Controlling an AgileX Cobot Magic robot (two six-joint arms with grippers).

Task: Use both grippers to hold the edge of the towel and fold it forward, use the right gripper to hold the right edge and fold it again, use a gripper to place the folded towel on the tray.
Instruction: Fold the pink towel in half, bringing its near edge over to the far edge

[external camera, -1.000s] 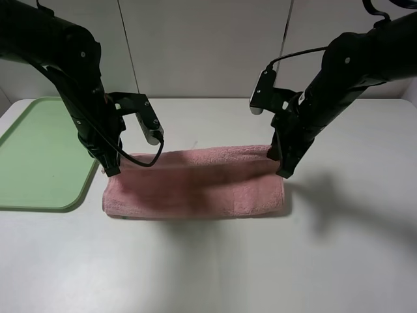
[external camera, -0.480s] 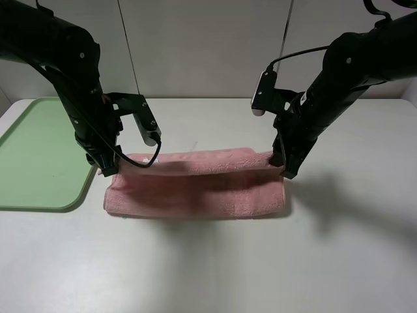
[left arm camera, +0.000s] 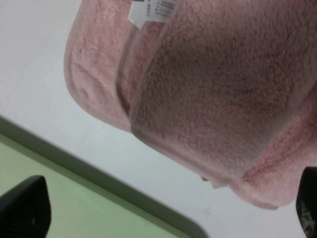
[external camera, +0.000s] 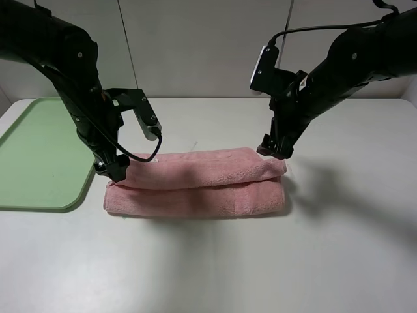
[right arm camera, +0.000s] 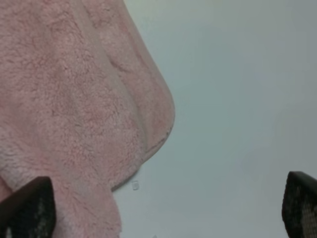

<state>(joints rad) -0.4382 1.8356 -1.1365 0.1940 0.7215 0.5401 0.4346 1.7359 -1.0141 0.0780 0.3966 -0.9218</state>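
Bright, even light from overhead fills the high view, which is sharp edge to edge. The right arm (external camera: 352,59) throws a soft grey shadow on the pale surface (external camera: 215,261) toward 5 o'clock. A dimmer band darkens the towel (external camera: 195,189) near its 9 o'clock end. The black arms show little detail. Both wrist views are soft, the pile blurred by closeness, without glare.

I see a plain pink towel (external camera: 195,182), its white label (left arm camera: 161,6) printed dark, a light-green tray (external camera: 39,156), a white bench (external camera: 215,261), and the left claw (external camera: 112,168) and right claw (external camera: 273,149) both black.
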